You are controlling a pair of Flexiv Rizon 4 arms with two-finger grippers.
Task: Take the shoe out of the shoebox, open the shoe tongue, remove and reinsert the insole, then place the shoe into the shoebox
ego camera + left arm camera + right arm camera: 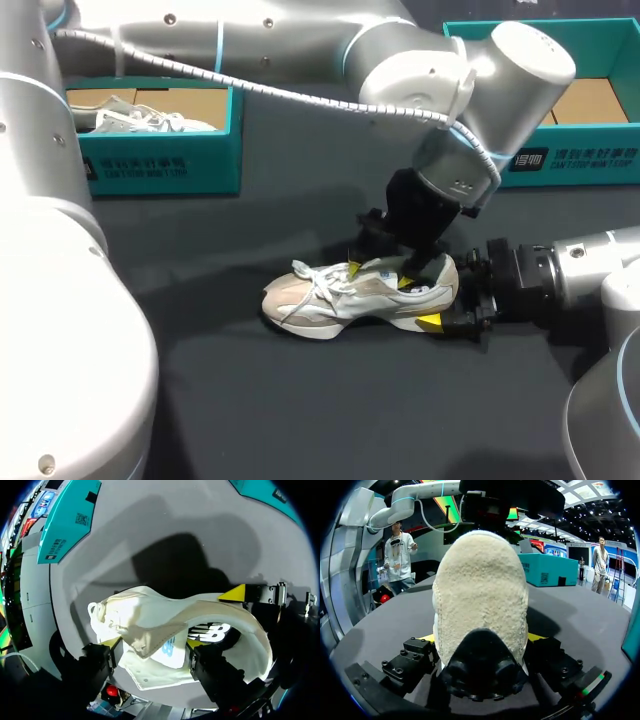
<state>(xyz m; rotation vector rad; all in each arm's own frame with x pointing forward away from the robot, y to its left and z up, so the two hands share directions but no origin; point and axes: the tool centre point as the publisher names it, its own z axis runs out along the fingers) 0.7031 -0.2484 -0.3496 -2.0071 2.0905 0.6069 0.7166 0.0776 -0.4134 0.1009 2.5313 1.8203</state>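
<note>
From the head view, the shoe (350, 298) sat upright on the table (300, 420). It was well apart from the left shoebox (160, 165) and the right shoebox (575, 160). The left gripper (380, 275) was down at the shoe's opening, and the right gripper (445, 300) was in behind it.

In the left wrist view, the tongue (167, 647) stood raised right under that gripper. Whether the gripper had actually pinched it, I couldn't tell.

In the right wrist view, the heel (480, 595) filled the gap completely, and the right gripper was clamped on the shoe from both sides.

The danger here, as I judged it, was a hard pull on the tongue. That could twist the heel out of the clamp and tip the shoe over. The two grippers were also working very close together, so a careless move could knock one against the other.
</note>
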